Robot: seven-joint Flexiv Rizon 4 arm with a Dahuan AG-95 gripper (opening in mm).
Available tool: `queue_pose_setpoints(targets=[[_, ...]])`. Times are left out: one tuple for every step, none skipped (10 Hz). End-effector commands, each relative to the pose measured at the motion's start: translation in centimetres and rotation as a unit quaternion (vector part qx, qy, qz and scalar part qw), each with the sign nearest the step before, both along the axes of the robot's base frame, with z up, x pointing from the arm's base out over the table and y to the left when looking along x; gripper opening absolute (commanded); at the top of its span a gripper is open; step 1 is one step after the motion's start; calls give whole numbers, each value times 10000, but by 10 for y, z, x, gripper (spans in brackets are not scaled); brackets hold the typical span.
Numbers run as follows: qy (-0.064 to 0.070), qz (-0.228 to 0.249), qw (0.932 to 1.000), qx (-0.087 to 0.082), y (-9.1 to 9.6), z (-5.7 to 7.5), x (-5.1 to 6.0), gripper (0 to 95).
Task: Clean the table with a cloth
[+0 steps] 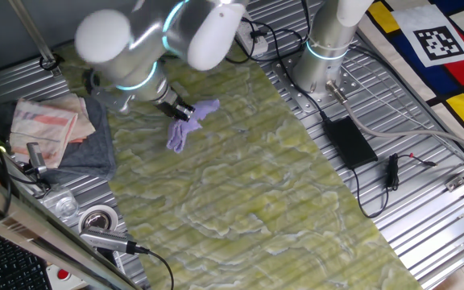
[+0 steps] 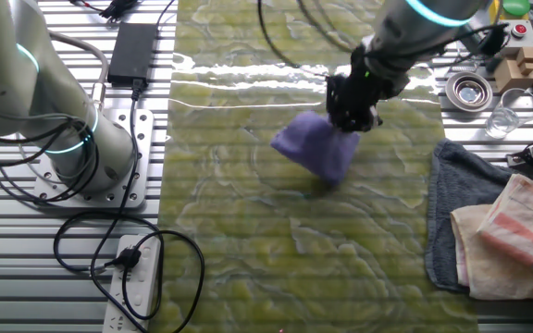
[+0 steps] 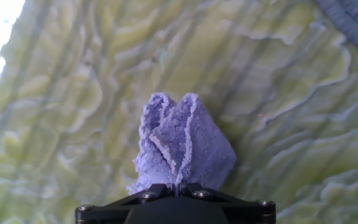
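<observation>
While the purple cloth (image 3: 182,140) is pinched in closed jaws above the tabletop (image 3: 278,124), wiping is judged underway; lowering it onto that surface is called for next.

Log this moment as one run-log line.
stage: wiping | gripper: shut on purple cloth | cloth: bunched, hanging above table | nearby: folded towels at table edge, untouched

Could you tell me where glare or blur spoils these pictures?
In the other fixed view, a white band of glare crosses the table behind the purple cloth. In the hand view, the top-left corner is blown out. In one fixed view, the arm's white joints look soft, the cloth sharper.
</observation>
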State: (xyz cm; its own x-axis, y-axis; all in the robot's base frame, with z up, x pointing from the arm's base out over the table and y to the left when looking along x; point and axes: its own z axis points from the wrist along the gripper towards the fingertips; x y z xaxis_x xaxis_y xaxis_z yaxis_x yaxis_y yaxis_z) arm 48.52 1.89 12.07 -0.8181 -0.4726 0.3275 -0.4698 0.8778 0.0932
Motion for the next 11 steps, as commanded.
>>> queue_pose_setpoints(targets=[[-491,-48,9988,68,-9,8,1,0],[-484,254,9985,77,-27,13,7,0],[-475,470,9977,121,-53,17,13,0],[-484,637,9967,147,-83,13,20,0],[-527,726,9957,221,-103,8,23,0],[-555,747,9953,283,-110,5,24,0],[-587,707,9950,395,-114,0,26,0],[-622,632,9953,383,-104,-2,28,0],[-630,549,9957,404,-95,-1,29,0],[-633,403,9965,373,-80,3,29,0],[-629,212,9973,318,-59,11,30,0]])
